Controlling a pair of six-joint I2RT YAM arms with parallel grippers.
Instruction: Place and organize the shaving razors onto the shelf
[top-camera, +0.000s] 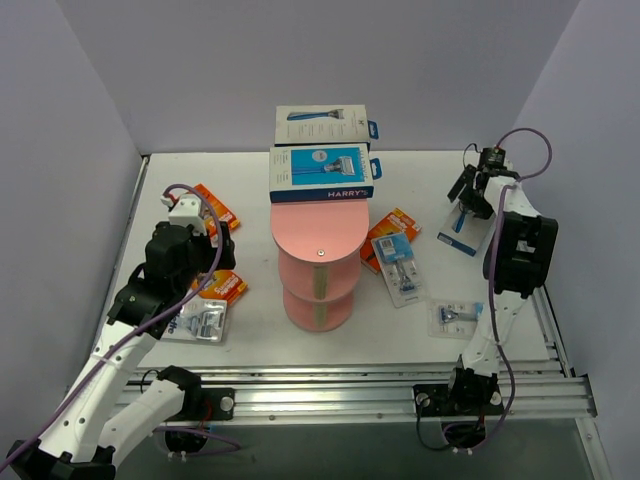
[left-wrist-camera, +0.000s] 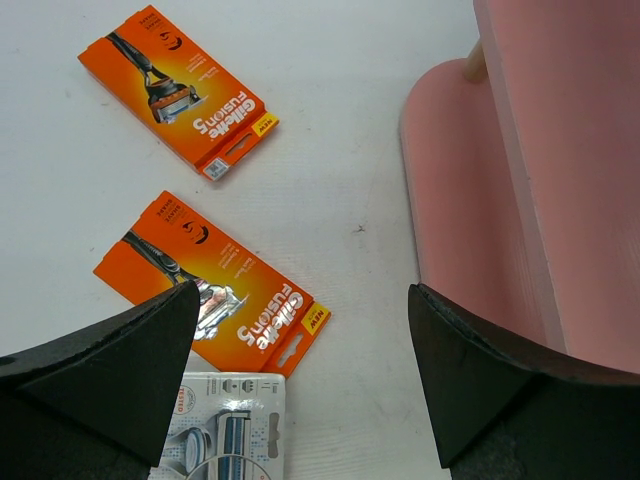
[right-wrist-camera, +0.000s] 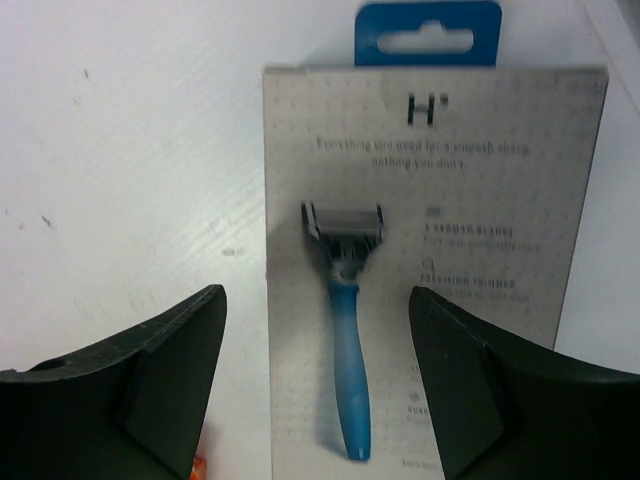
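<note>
My right fingers (right-wrist-camera: 150, 380) stood apart, closed on nothing, hanging over a white Harry's box (right-wrist-camera: 430, 200) that lay flat on the counter (right-wrist-camera: 130, 150) at the far right, well apart from the shelf (top-camera: 320, 230). I had spread them wide because the box is broad and flat. The gap sat off to one side, though, one finger over bare counter and the other over the box's printed face, so I judged a shift across was needed before any pinch.

My left fingers (left-wrist-camera: 110, 370) were spread just as wide and empty above an orange card (left-wrist-camera: 215, 290) lying face up near the shelf's lower pink tier. A second orange card (left-wrist-camera: 175, 90) lay farther off. A clear blister pack (left-wrist-camera: 225, 435) met the first card's near corner; whether they overlapped I couldn't tell.

On the shelf's long top tier, two Harry's boxes (top-camera: 322, 172) sat at the far end, one behind the other. I judged the rest belonged in front of them. To the right of the shelf, other packs (top-camera: 398, 255) lay on the counter.
</note>
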